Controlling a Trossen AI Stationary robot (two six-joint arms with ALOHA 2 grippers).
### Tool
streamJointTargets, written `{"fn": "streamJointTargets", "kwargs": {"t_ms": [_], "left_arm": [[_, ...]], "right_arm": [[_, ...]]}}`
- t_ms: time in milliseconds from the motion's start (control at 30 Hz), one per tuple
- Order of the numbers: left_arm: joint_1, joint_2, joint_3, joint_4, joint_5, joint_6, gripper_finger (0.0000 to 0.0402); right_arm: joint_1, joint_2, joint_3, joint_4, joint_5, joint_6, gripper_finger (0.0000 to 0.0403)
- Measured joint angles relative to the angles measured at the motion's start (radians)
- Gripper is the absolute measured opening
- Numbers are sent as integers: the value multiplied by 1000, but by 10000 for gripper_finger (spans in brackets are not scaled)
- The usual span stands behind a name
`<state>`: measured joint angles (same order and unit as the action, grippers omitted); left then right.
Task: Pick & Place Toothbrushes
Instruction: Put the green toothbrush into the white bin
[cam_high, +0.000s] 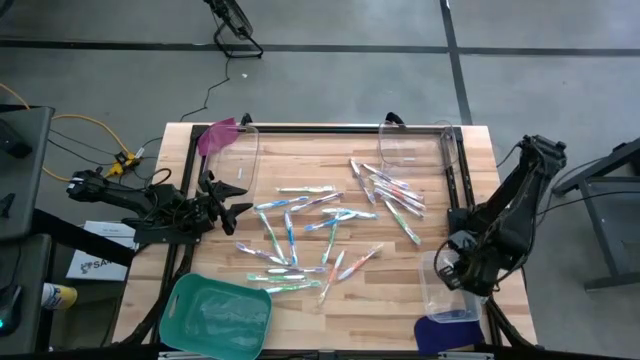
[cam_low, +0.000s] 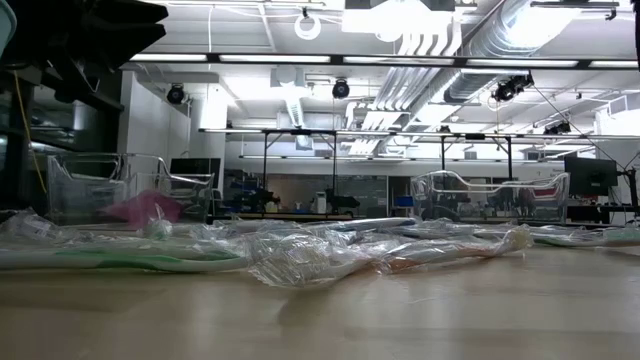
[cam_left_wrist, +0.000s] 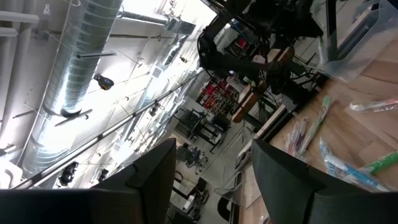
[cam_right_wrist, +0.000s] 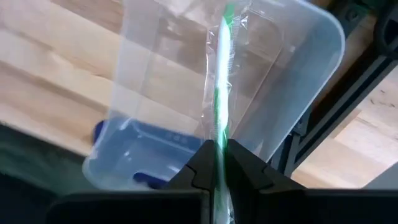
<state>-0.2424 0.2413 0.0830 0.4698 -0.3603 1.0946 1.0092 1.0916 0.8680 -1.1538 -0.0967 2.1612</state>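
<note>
Several wrapped toothbrushes (cam_high: 330, 225) lie scattered flat on the middle of the wooden table; the low view shows their clear wrappers (cam_low: 300, 255). My left gripper (cam_high: 235, 208) is open at the pile's left edge, well above the table and touching nothing. Its wrist view looks past the spread fingers (cam_left_wrist: 214, 168) toward the ceiling, with toothbrushes (cam_left_wrist: 348, 168) beside them. My right gripper (cam_high: 447, 272) hangs over a clear bin (cam_high: 450, 290) at the table's near right and is shut on one green-and-white toothbrush (cam_right_wrist: 221, 74). My right gripper (cam_right_wrist: 216, 155) pinches the wrapped green-and-white toothbrush between its two fingers, on the shaft (cam_right_wrist: 217, 134) near one end. The brush runs along the fingers and sticks out past their free ends, lifted clear above the clear bin's open mouth (cam_right_wrist: 292, 81). The fingers hide the held end.
A blue lid (cam_high: 445, 332) lies under the near-right bin. A teal tray (cam_high: 215, 315) sits near left. Two more clear bins stand at the far edge, one far left (cam_high: 240, 150) with a pink lid (cam_high: 215, 135) and one far right (cam_high: 420, 145). Black frame rails run along the table's sides.
</note>
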Motion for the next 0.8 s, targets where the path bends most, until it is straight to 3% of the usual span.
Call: {"fn": "streamJointTargets", "kwargs": {"t_ms": [300, 567, 800], "left_arm": [[0, 0, 0, 0, 0, 6, 203], [0, 0, 0, 0, 0, 8, 203], [0, 0, 0, 0, 0, 8, 203]], "right_arm": [[-1, 99, 0, 4, -5, -92, 41], [-1, 102, 0, 6, 70, -124, 46], [-1, 102, 0, 6, 71, -124, 101]]}}
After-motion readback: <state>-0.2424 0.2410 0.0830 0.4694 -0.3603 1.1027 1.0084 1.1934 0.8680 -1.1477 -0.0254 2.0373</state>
